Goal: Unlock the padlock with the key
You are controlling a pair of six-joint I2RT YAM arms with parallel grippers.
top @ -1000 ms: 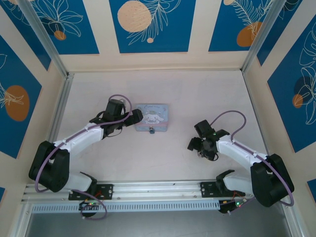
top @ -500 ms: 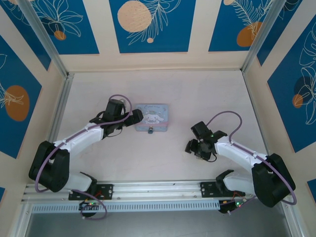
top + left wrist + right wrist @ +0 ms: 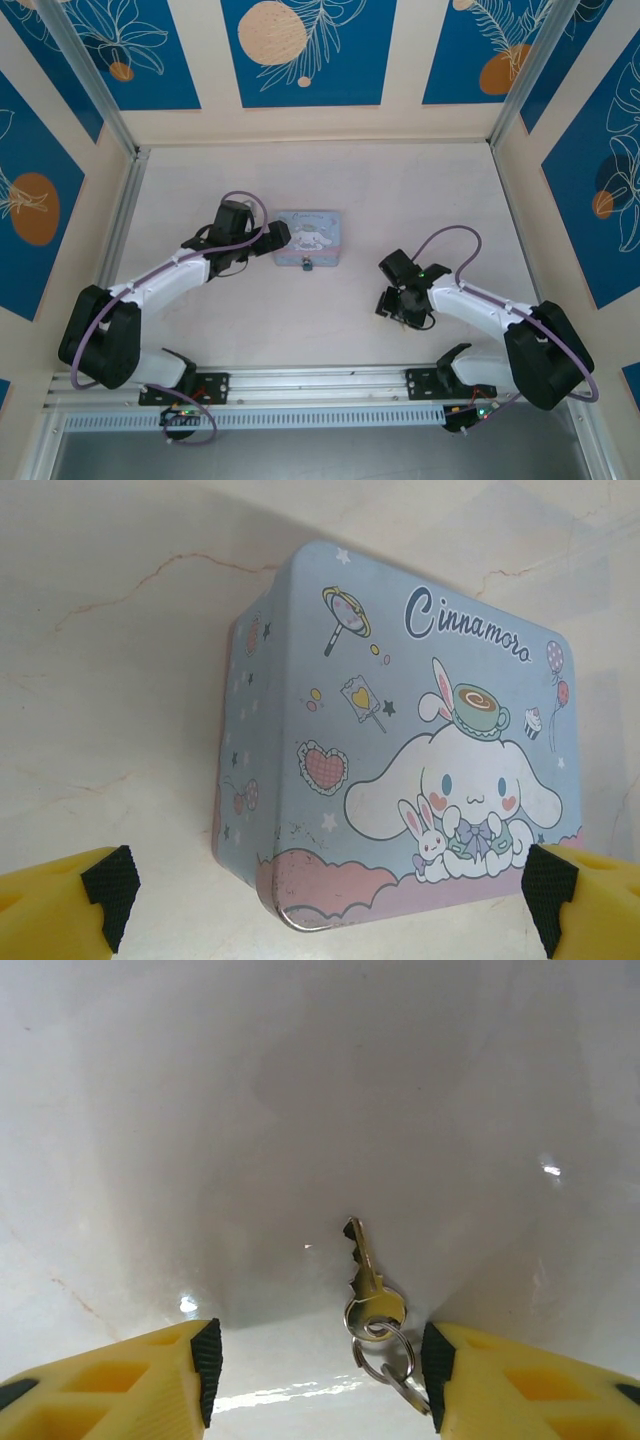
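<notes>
Step judged in hand: picking up the key (image 3: 362, 1270). Right tool (image 3: 320, 1360) half open and closing, flanking key and ring (image 3: 385, 1360), both flat on the table (image 3: 150, 1110). Next: full closure on the bow. Small, silvery, notched blade. Padlock (image 3: 307, 265) at the tin (image 3: 400, 750) front; left tool (image 3: 330, 895) wide.

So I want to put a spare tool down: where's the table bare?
Bare: table between tin and back wall, and between tin and right gripper. Crowded: left gripper at the tin, padlock at its near edge, key under right gripper.
</notes>
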